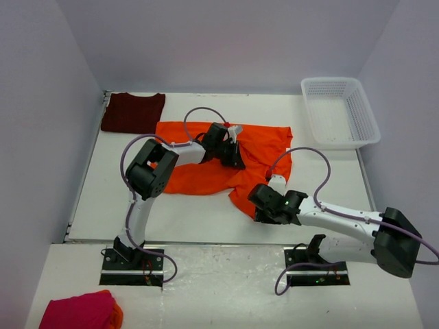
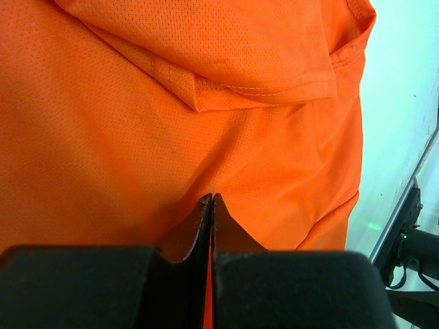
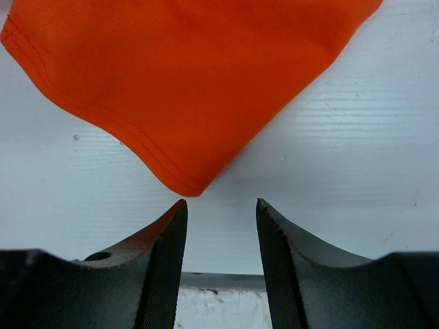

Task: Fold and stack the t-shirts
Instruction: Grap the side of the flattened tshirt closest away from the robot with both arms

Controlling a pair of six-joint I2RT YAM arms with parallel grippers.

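Already the maroon shirt (image 1: 133,112) lies folded, far left. The orange shirt (image 1: 206,177) sits rumpled in the middle, not folded yet; the left gripper (image 2: 211,200) pinches it, and the right gripper (image 3: 219,209) gapes beside its corner.

The orange t-shirt (image 1: 195,177) lies rumpled, partly folded over, pinched in the left gripper (image 2: 211,199), a hemmed corner just ahead of the right gripper (image 3: 219,203). The maroon t-shirt (image 1: 134,112) lies folded flat, well beyond the left gripper.

Bright orange shirt (image 1: 199,177) with dotted mesh weave under black left gripper (image 2: 211,199), dark maroon shirt (image 1: 134,112) beyond it, white lattice basket (image 1: 330,84) beyond black right gripper (image 3: 219,203), pink-red bundle (image 1: 77,312) with orange edge, white table (image 1: 185,219), purple cables (image 1: 324,173).
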